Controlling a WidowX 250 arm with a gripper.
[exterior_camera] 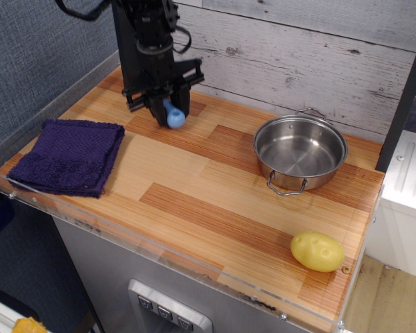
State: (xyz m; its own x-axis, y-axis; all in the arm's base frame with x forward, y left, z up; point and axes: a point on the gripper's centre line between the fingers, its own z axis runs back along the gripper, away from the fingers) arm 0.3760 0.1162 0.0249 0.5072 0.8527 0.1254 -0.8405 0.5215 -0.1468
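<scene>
My black gripper [170, 111] hangs over the back left of the wooden tabletop [194, 173]. A small light-blue object [175, 117] sits between its fingers, just above or touching the wood. The fingers appear closed around it. A folded dark purple cloth [71, 155] lies to the front left of the gripper. A steel pot [300, 150] with two handles stands empty to the right. A yellow potato-like object [317, 251] rests near the front right corner.
A whitewashed plank wall [298, 55] rises behind the table and a blue-grey wall [35, 55] stands on the left. A clear acrylic rim [159, 253] edges the front and left. A dark post [405, 90] stands at the right.
</scene>
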